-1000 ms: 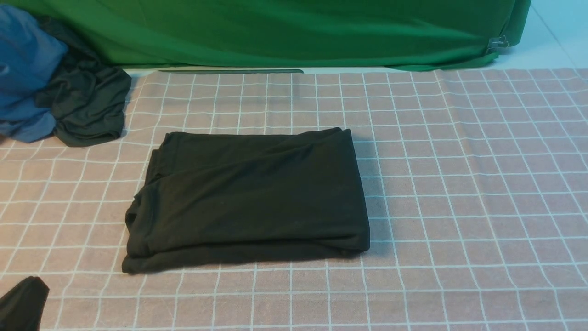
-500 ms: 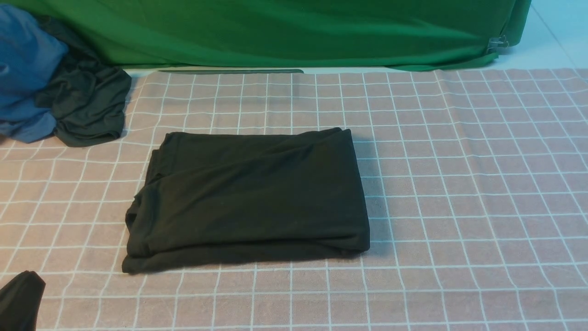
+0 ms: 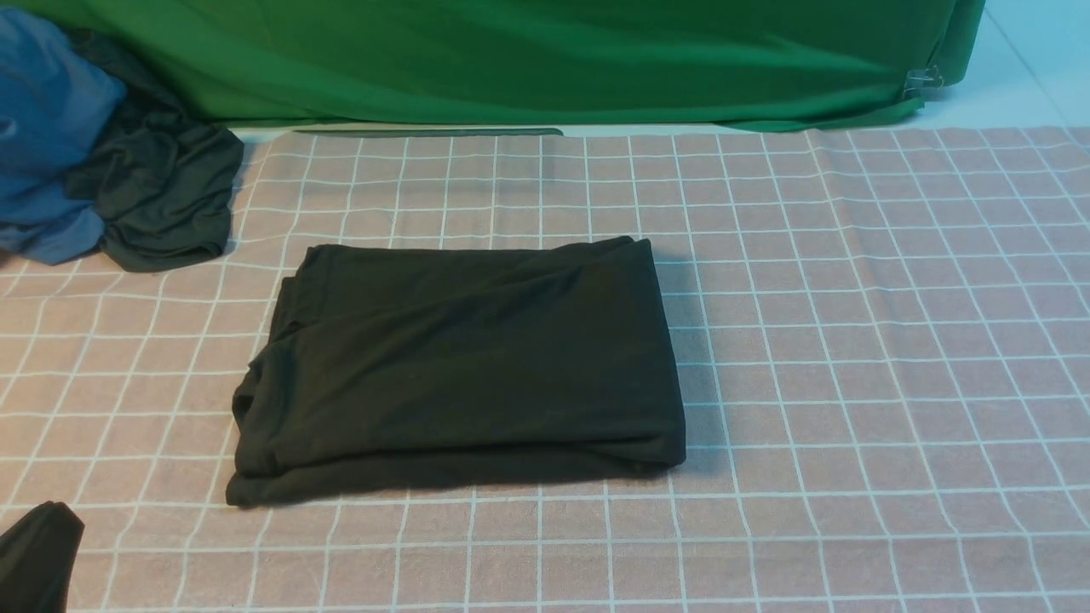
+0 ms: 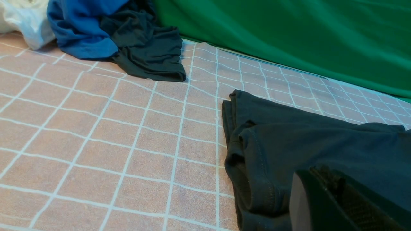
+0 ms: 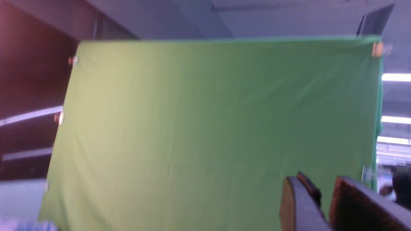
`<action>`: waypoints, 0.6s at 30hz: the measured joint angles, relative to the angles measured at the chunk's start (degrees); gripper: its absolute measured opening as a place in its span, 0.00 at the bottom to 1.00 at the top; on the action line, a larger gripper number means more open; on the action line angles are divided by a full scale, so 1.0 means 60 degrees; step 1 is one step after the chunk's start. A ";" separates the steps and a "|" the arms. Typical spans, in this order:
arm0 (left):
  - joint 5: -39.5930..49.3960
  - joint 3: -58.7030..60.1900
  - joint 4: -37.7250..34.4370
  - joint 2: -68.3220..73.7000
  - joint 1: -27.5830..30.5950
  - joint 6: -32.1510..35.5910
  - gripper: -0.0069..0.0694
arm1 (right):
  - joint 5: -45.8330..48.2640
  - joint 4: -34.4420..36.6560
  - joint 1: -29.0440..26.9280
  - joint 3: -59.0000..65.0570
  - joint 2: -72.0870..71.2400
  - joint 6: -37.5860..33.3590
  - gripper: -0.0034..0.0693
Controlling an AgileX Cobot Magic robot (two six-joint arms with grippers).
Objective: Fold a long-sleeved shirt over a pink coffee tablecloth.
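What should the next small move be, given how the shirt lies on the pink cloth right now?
Probably just draw the left gripper back off the table. The long-sleeved shirt already lies as a compact folded rectangle on the pink coffee tablecloth, nothing grips it, and the left jaws are shut and empty beside its near corner. The right gripper points away at the green backdrop.

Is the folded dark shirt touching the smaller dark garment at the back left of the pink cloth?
Apart. In the front view, several pink squares of the tablecloth show between the long-sleeved shirt and the smaller dark garment.
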 joint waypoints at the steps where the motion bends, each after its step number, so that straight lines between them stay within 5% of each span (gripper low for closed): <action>1: 0.0001 0.0000 0.0000 0.0000 0.0000 0.0000 0.11 | 0.0156 0.0000 -0.0058 0.0101 0.0000 -0.0011 0.32; 18: -0.0014 0.0000 0.0011 0.0000 0.0000 -0.0023 0.11 | 0.0474 0.0027 -0.3734 0.6188 0.0062 -0.0596 0.35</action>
